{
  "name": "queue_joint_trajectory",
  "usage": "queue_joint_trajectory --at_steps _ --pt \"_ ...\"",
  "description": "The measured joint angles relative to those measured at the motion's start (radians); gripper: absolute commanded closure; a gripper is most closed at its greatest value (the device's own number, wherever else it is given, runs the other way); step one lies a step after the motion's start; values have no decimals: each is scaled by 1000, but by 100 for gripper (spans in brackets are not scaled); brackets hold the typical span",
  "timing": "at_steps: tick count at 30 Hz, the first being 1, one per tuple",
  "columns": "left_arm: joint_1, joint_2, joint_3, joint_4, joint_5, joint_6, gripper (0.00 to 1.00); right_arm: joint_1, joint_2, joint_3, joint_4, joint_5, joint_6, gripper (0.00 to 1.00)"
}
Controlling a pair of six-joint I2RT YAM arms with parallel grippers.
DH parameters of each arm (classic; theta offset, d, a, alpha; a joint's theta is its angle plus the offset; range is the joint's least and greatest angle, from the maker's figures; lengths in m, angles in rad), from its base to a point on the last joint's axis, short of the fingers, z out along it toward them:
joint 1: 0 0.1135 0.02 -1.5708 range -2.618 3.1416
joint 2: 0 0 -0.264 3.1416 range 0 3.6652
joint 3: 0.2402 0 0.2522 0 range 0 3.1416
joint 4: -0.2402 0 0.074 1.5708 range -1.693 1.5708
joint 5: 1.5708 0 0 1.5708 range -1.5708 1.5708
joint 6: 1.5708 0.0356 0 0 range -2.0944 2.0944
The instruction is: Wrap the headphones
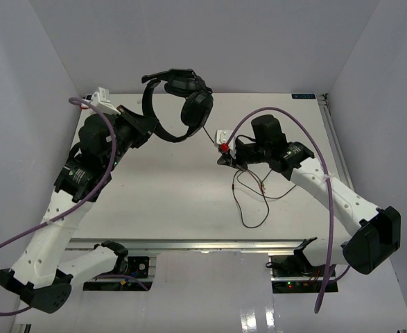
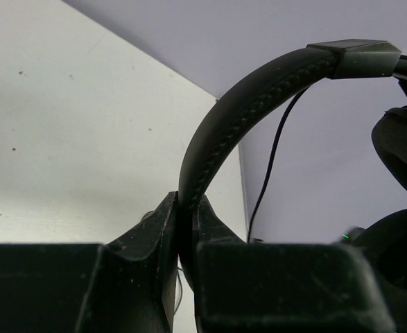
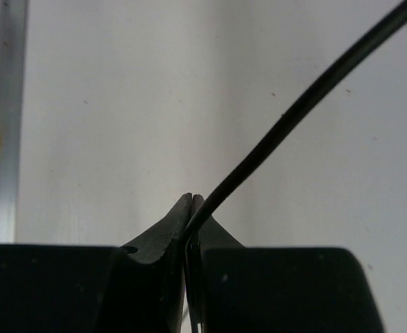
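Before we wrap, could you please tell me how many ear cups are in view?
2. One ear cup sits right of the headband in the top view; the other cup is just above it, partly hidden.

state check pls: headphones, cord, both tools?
headphones: held up above the table, headband clamped in the left tool
cord: unwrapped, pinched by the right tool, slack loops lying on the table
left tool: shut on the headband
right tool: shut on the cord
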Motion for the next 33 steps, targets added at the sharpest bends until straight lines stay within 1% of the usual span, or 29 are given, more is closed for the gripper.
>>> queue_joint_trajectory --at_steps 4,6,9,14,16,18,23,28,33 --pt "0 81 -39 52 -39 -16 100 21 -1 121 -208 198 -153 92" --pt "0 112 -46 68 -51 -18 100 62 0 171 -327 327 -220 92" --pt "0 139 -51 92 -70 -13 100 185 0 249 -476 531 -297 92" --pt "0 180 -54 133 -96 24 100 451 -40 276 -582 890 -403 92" --pt "0 196 -69 142 -98 38 100 527 -52 276 -597 1005 -443 92" --pt "0 206 -95 152 -98 57 100 574 -57 285 -606 1107 -483 92" --pt "0 211 -182 155 -91 99 100 614 -43 357 -561 1276 -574 92" --pt "0 209 -245 146 -52 145 100 628 -26 396 -420 1346 -685 92" --pt "0 195 -319 165 34 189 100 629 19 437 -323 1360 -748 91"
